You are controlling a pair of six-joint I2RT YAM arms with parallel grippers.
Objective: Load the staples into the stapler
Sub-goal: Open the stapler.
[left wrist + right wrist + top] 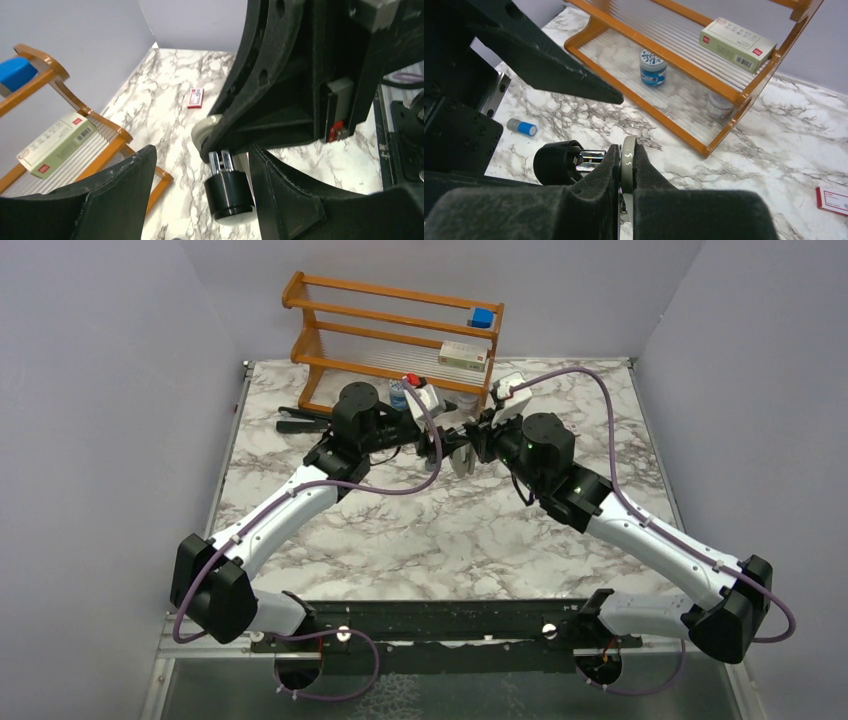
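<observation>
Mid-task hold; right gripper (627, 152) clamped shut on the pale thin bar of the slim black stapler with silver metal channel (556, 162); left gripper (200, 150) spread open, its fingers either side of the stapler's black end, apparently not touching; no silvery staple strip discernible; small red-and-white cardboard box (195, 97) well beyond the fingertips; loading judged not yet done.
</observation>
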